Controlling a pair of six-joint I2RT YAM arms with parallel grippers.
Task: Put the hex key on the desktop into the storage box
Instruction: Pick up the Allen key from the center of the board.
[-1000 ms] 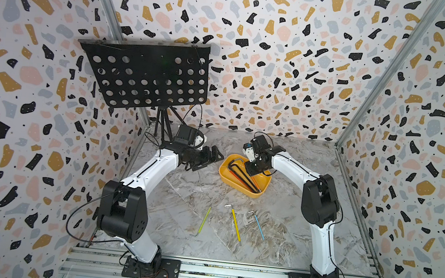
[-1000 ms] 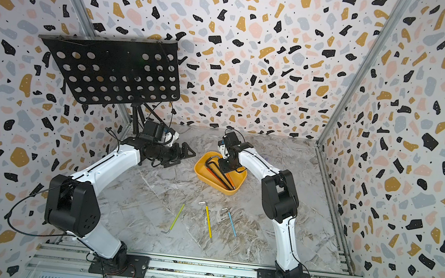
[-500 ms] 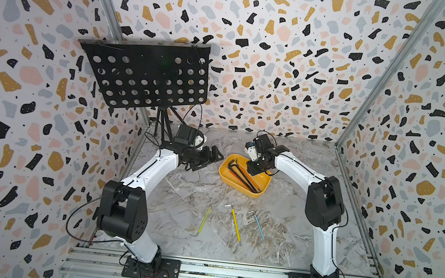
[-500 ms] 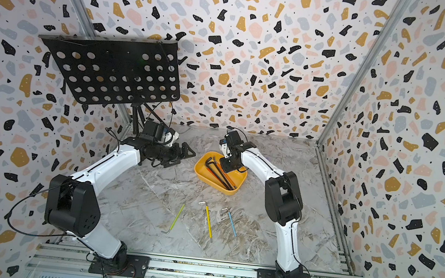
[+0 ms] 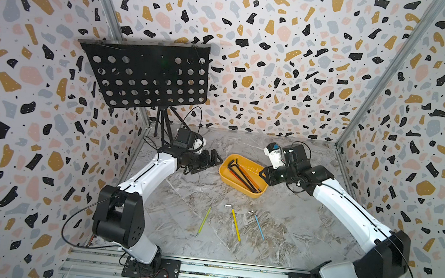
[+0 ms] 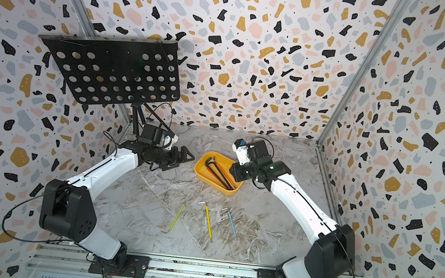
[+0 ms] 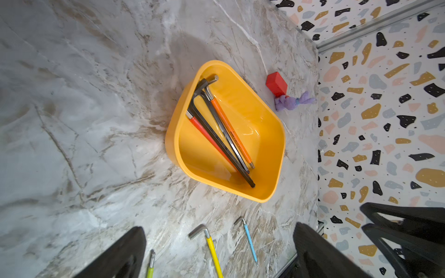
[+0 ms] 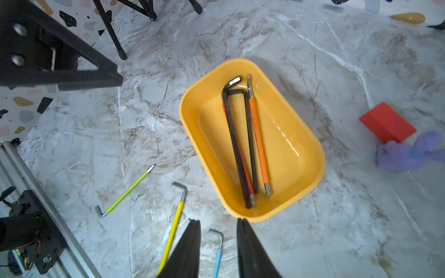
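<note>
The yellow-orange storage box (image 5: 252, 168) (image 8: 284, 149) sits on the marble desktop (image 5: 189, 193) and holds several long hex keys, black (image 8: 237, 144) and orange (image 8: 258, 144). Three thinner hex keys lie on the desktop nearer the front: green (image 5: 204, 220) (image 8: 127, 191), yellow (image 5: 235, 225) (image 8: 174, 223) and blue (image 5: 259, 226) (image 8: 218, 255). My right gripper (image 5: 264, 176) (image 8: 218, 220) hovers at the box's right rim, open, nothing between its fingers. My left gripper (image 5: 213, 163) (image 7: 218, 226) hangs left of the box, open wide and empty.
A red block (image 8: 387, 125) and a purple soft toy (image 8: 409, 154) lie behind the box towards the back right. A black perforated music stand (image 5: 146, 75) on a tripod (image 5: 163, 124) fills the back left corner. An aluminium rail (image 5: 229, 273) runs along the front edge.
My right gripper has drawn back from over the box to its right rim, and its jaws have parted. The left arm has moved only slightly.
</note>
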